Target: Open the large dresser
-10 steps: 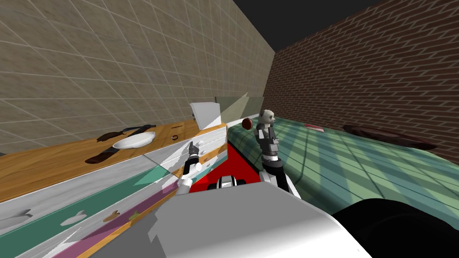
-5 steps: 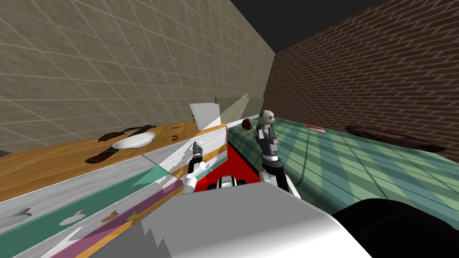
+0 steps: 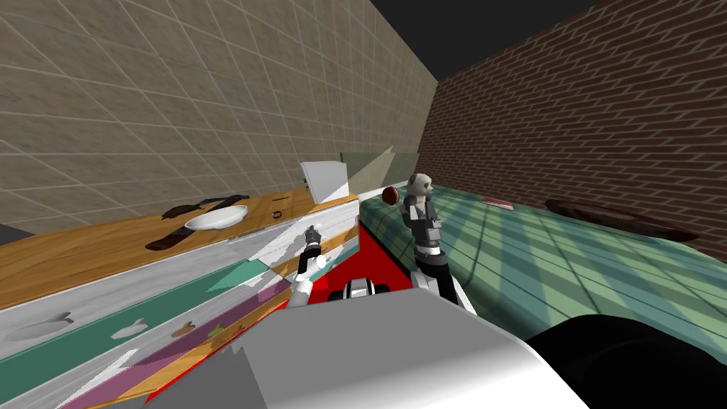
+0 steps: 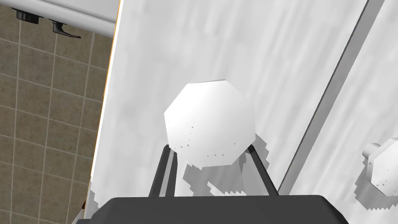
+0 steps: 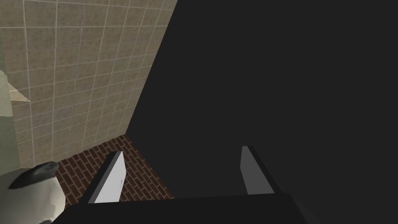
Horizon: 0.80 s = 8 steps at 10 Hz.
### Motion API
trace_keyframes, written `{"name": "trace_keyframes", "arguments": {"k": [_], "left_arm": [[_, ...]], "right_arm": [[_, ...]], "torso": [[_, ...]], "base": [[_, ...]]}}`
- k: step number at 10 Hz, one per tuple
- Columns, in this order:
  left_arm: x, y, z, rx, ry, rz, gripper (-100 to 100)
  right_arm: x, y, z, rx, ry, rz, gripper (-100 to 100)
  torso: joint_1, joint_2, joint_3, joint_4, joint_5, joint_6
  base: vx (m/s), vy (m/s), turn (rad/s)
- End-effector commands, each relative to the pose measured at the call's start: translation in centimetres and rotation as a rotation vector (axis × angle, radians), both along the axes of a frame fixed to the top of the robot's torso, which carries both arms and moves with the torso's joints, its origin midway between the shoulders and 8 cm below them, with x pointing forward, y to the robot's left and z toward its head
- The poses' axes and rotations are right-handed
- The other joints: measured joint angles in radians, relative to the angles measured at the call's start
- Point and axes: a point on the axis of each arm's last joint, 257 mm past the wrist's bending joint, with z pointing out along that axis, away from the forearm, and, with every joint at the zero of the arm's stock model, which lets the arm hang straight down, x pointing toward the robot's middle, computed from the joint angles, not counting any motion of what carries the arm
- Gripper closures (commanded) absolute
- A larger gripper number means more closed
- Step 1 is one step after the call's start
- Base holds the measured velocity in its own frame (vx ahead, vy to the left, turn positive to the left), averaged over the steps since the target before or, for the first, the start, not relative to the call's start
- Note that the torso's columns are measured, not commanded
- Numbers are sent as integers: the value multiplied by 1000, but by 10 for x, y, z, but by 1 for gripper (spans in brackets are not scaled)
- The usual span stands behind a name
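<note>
Left pincer [image 4: 210, 151]: fingers pressed in behind the white knob [image 4: 210, 124]; drawer front [image 4: 233, 46] walls off everything beyond.
Aisle: narrow red floor [image 3: 355, 266] between dresser [image 3: 142, 312] and bed [image 3: 568, 263].
Right pincer [image 5: 182, 155]: fingers apart; panda toy [image 3: 420, 186] close beside.

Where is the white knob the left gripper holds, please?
Left wrist view: the white knob is clamped between the left gripper's fingers on the dresser's white drawer front; a second knob sits on the neighbouring panel.

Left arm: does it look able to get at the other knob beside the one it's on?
Probably yes: the second knob sits close by on the neighbouring white panel, with nothing between. But the left gripper is shut on the first knob, so it must let go first.
</note>
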Motion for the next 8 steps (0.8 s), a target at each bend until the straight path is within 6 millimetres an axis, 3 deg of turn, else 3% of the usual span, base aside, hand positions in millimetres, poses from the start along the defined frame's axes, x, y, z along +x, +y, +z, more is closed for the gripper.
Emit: {"name": "trace_keyframes", "arguments": {"k": [1, 8], "left_arm": [[2, -6, 3, 0, 1, -8, 100], [-3, -9, -3, -1, 14, -11, 100]], "right_arm": [[0, 0, 0, 0, 0, 0, 0], [0, 0, 0, 0, 0, 0, 0]], "torso": [[0, 0, 0, 1, -1, -1], [4, -7, -4, 2, -1, 0]], "base": [[-214, -129, 29], [-130, -73, 9]]}}
